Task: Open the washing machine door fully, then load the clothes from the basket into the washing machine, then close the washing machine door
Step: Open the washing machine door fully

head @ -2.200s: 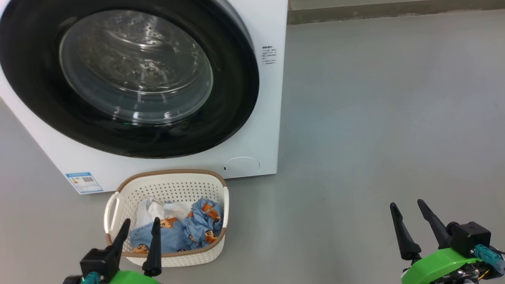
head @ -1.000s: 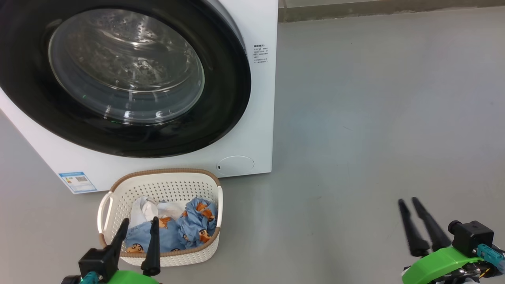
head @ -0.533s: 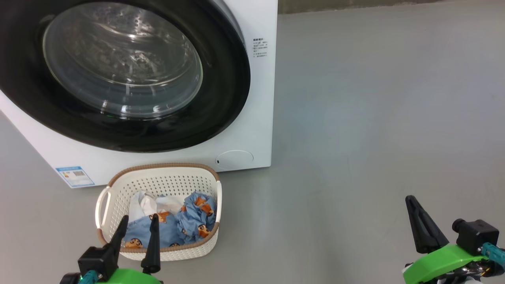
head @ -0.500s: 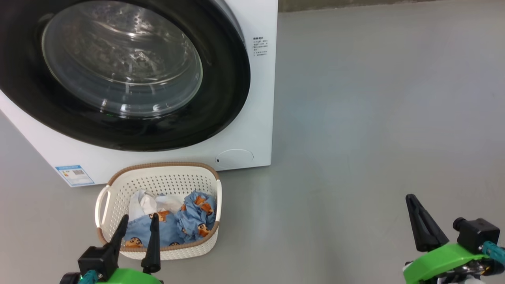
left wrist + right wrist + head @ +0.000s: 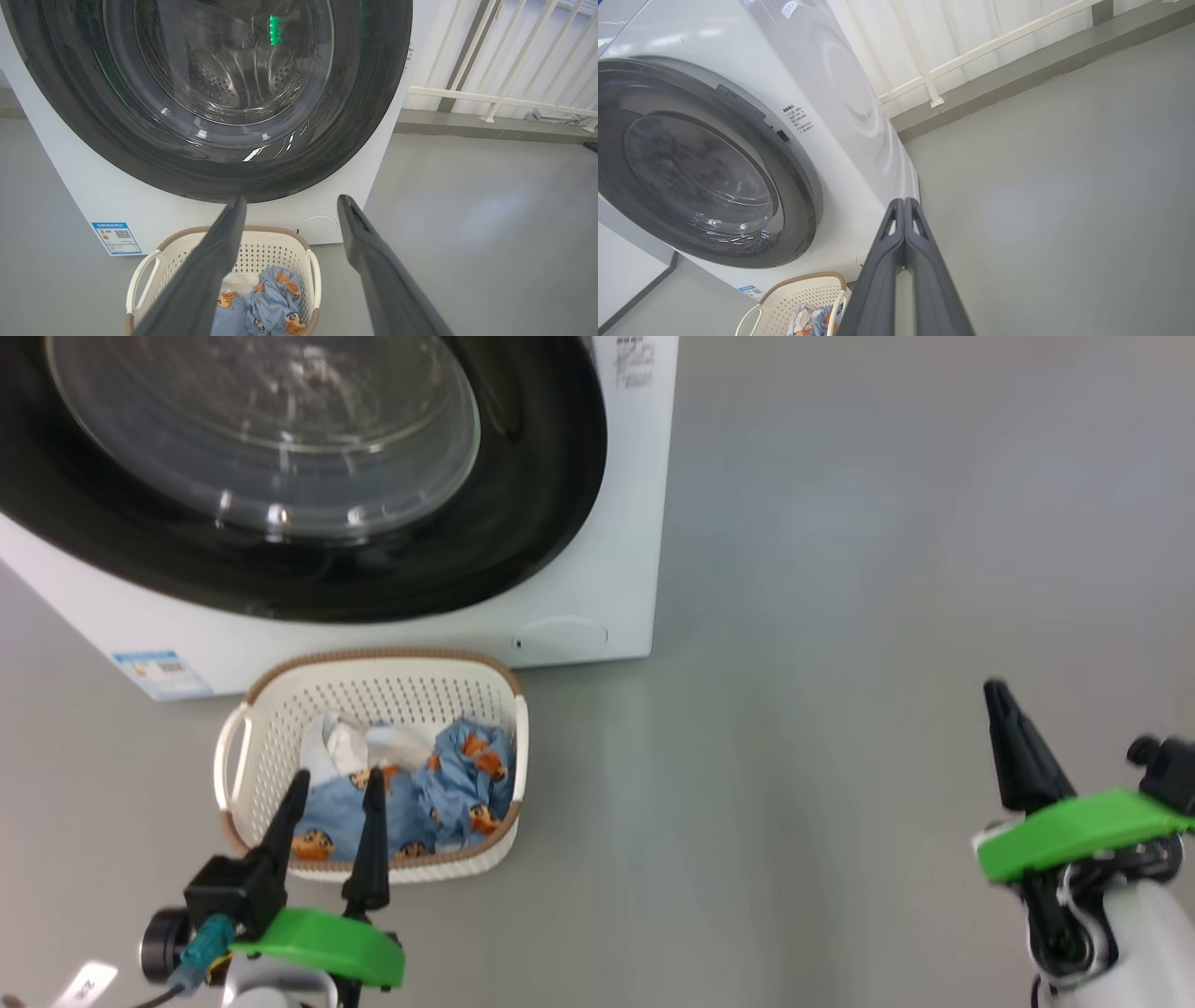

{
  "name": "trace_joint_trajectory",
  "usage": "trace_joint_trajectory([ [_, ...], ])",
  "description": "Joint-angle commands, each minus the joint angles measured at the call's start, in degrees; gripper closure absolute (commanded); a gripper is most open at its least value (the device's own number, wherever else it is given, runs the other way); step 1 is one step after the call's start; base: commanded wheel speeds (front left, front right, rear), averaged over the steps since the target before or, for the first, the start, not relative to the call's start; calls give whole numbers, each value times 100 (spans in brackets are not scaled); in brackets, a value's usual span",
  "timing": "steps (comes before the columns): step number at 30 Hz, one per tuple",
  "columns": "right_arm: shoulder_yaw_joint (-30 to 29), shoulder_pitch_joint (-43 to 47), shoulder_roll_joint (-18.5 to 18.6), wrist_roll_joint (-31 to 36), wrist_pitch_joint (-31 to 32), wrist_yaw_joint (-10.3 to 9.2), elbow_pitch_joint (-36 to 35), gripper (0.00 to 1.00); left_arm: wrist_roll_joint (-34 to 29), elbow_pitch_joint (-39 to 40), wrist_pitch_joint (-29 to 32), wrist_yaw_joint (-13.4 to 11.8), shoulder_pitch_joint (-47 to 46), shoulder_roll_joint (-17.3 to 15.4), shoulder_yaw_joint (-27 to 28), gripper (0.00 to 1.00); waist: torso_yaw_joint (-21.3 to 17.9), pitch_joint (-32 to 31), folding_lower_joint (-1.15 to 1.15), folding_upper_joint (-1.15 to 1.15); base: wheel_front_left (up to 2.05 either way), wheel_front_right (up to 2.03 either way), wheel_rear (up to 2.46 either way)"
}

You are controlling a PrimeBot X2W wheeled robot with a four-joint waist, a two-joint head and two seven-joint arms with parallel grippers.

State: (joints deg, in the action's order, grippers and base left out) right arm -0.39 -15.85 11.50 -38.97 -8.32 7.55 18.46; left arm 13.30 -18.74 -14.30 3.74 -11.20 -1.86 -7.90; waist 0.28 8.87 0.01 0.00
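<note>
Since the earliest frame the right gripper (image 5: pixel 997 691) has closed, its two dark fingers having come from spread to pressed together, and the head camera has shifted so the machine is now sitting higher in the picture. Nearest, the left gripper (image 5: pixel 338 775) is hanging with its fingers moderately apart, gripping nothing and touching nothing, its tips showing in front of the basket (image 5: pixel 373 658). The right gripper is standing well off to the right over bare grey floor (image 5: pixel 840 616), its fingers meeting tip to tip around nothing. The basket is resting on the floor just before the washing machine (image 5: pixel 597 588), and the clothes (image 5: pixel 448 793) are lying bunched inside it, blue printed pieces with a white piece behind. Beyond it, the washing machine door (image 5: pixel 523 504) is lying shut against the white front. A blue sticker (image 5: pixel 161 670) at the lower left corner is showing a QR code; its print, and the small dark lettering (image 5: pixel 633 359) at the upper right, are too small to read.
</note>
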Motion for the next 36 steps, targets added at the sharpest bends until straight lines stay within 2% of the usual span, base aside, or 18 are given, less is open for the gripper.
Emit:
trace_joint_trajectory([
  [1, 158, -227, 82, -176, 27, -6, -96, 100, 28, 196, -70, -58, -237, -102, 134, 0, 127, 314, -1, 0, 0, 0, 0],
  [6, 171, -832, 94, -1325, 397, -6, 111, 100, 77, 300, -70, -119, -508, -102, -27, 0, 256, 745, -1, 0, 0, 0, 0],
  [12, -24, -1641, -50, -3020, 1171, -6, 339, 100, 153, 367, -70, -187, -782, -102, -186, 0, 386, 1154, -1, 0, 0, 0, 0],
  [19, -274, -2642, -255, -4418, 2137, -6, 765, 100, 209, 436, -70, -261, -1013, -102, -366, 0, 543, 1493, -1, 0, 0, 0, 0],
  [25, -353, -3532, -365, -5076, 2845, -6, 1331, 100, 237, 449, -70, -276, -1174, -102, -514, 0, 687, 1720, -1, 0, 0, 0, 0],
  [36, -207, -4943, -382, -5419, 3579, -6, 2258, 100, 336, 508, -70, -309, -1336, -102, -724, 0, 883, 1973, -1, 0, 0, 0, 0],
])
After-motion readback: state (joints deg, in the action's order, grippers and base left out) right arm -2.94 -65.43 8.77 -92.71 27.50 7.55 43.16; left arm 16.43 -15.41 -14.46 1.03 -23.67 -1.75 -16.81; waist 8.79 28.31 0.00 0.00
